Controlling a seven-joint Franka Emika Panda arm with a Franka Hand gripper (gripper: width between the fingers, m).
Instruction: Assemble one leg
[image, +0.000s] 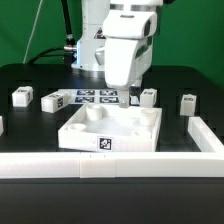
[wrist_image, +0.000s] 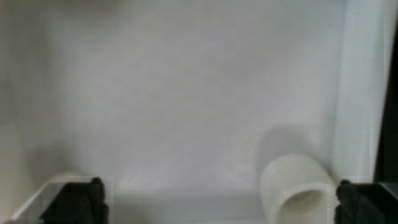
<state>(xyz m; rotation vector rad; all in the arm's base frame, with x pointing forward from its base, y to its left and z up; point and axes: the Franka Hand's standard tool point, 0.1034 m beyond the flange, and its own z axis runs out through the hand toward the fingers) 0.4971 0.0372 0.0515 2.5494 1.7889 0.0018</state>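
The large white tray part lies in the middle of the table and fills the wrist view. My gripper hangs over its far edge, mostly hidden by the hand. In the wrist view the gripper is open and empty; its dark fingertips stand wide apart close above the tray, with a round raised socket near one of them. Small white legs with tags lie apart: two at the exterior view's left, two at its right.
The marker board lies behind the tray. A white rail runs along the front and turns up the exterior view's right side. Another white piece shows at the left edge.
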